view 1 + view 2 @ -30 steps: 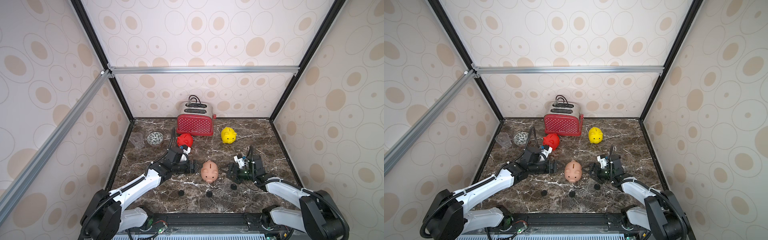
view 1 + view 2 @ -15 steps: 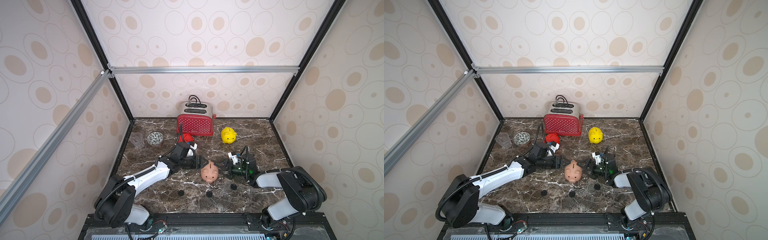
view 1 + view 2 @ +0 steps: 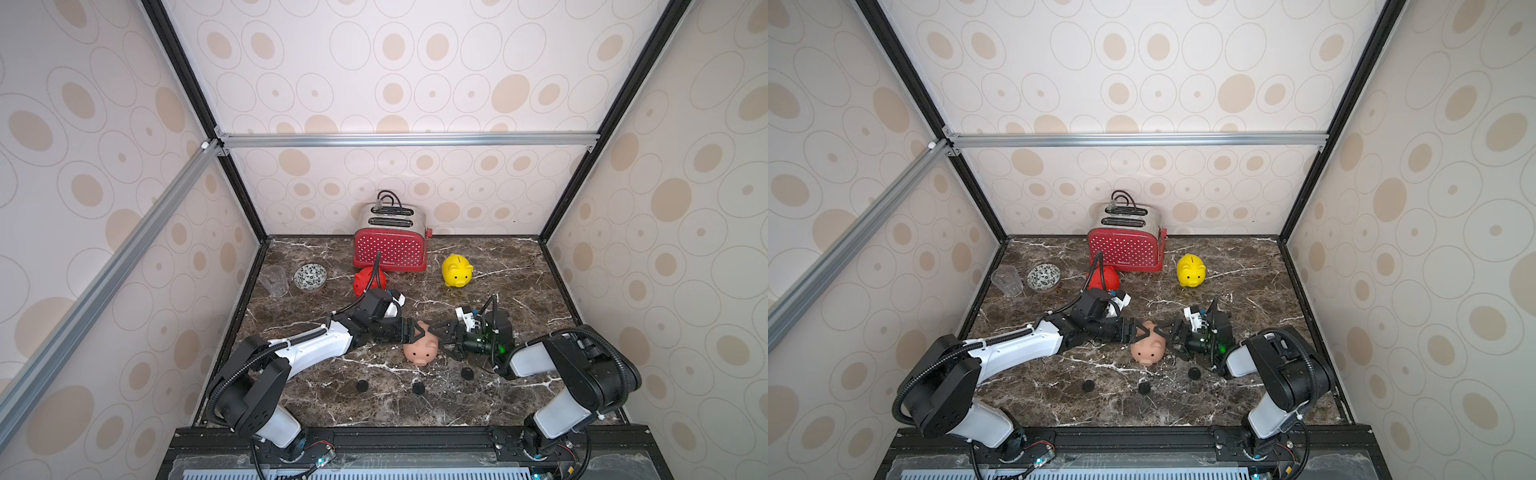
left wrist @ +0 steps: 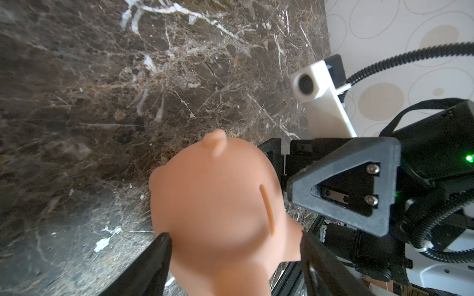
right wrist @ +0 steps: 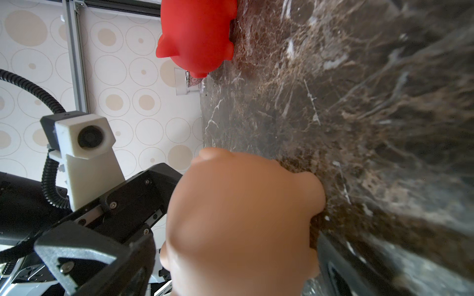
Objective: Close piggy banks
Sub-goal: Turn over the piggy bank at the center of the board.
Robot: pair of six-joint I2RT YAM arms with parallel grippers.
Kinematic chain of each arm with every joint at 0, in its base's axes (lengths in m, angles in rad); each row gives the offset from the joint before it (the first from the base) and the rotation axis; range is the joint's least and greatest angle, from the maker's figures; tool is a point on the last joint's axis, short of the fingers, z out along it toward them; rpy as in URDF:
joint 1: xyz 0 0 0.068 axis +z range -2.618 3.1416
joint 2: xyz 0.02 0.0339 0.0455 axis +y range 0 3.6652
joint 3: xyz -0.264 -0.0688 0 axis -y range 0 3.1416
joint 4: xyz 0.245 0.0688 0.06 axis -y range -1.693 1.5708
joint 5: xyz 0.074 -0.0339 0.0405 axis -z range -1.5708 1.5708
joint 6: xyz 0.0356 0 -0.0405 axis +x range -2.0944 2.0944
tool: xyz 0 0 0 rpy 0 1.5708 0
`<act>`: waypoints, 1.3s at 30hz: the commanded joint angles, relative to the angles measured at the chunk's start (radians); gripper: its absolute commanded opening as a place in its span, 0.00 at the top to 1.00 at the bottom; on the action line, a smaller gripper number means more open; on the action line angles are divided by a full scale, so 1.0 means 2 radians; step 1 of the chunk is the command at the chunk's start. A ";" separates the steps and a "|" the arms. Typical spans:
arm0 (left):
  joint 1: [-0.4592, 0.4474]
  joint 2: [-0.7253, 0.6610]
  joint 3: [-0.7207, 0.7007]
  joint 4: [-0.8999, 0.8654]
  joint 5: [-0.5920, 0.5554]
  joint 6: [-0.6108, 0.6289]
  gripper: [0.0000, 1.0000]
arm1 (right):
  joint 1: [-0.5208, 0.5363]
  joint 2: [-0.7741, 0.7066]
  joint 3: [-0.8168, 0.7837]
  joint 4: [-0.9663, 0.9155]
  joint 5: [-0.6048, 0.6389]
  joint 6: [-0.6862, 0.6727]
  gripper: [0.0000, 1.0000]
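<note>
The peach-pink piggy bank [image 3: 421, 349] [image 3: 1148, 349] stands mid-table, snout toward the front. My left gripper [image 3: 417, 331] [image 4: 234, 238] reaches in from the left; both its fingers [image 4: 156, 258] touch the pig's sides, below the coin slot [image 4: 266, 207]. From the right, my right gripper [image 3: 440, 337] [image 5: 236, 256] straddles the same pig [image 5: 243, 217], with its jaws wide and small gaps at both sides. The red piggy bank [image 3: 368, 282] [image 5: 197, 36] lies behind my left arm. Further right stands the yellow piggy bank [image 3: 457, 270] [image 3: 1191, 270].
A red polka-dot toaster [image 3: 390, 245] stands at the back wall. A patterned bowl [image 3: 310, 276] and a clear glass [image 3: 274, 280] sit at the back left. Three small black round plugs [image 3: 418, 388] lie on the marble nearer the front.
Both grippers have closed in on the peach-pink pig from either side. The left jaws have narrowed onto it; the right jaws stayed wide.
</note>
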 commanded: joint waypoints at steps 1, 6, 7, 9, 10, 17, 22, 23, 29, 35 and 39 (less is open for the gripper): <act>-0.008 0.004 0.005 0.011 0.009 0.003 0.22 | 0.004 0.008 -0.007 0.033 -0.010 0.020 0.00; -0.010 0.006 0.000 0.014 0.009 0.002 0.22 | 0.008 0.013 -0.007 0.038 -0.008 0.024 0.00; -0.010 0.006 -0.001 0.013 0.007 0.002 0.22 | 0.009 0.016 -0.007 0.044 -0.008 0.026 0.00; -0.010 0.007 -0.005 0.013 0.005 0.003 0.22 | 0.011 0.021 -0.009 0.055 -0.008 0.030 0.00; -0.009 0.006 -0.006 0.010 0.003 0.006 0.22 | 0.011 0.023 -0.010 0.055 -0.008 0.030 0.00; -0.009 0.003 -0.016 -0.002 -0.008 0.014 0.11 | 0.016 0.044 -0.008 0.068 -0.008 0.034 0.00; -0.010 0.012 -0.019 0.004 -0.005 0.008 0.13 | 0.020 0.057 -0.003 0.079 -0.009 0.038 0.00; -0.010 0.014 -0.020 0.006 -0.003 0.008 0.14 | 0.020 0.059 -0.002 0.080 -0.008 0.038 0.00; -0.009 0.027 -0.023 0.023 0.002 0.001 0.19 | 0.025 0.077 -0.001 0.110 -0.010 0.053 0.00; -0.009 0.038 -0.027 0.045 0.016 -0.005 0.24 | 0.031 0.095 0.000 0.154 -0.015 0.079 0.00; -0.009 0.040 -0.024 0.047 0.020 -0.005 0.27 | 0.038 0.078 0.002 0.167 -0.015 0.100 0.00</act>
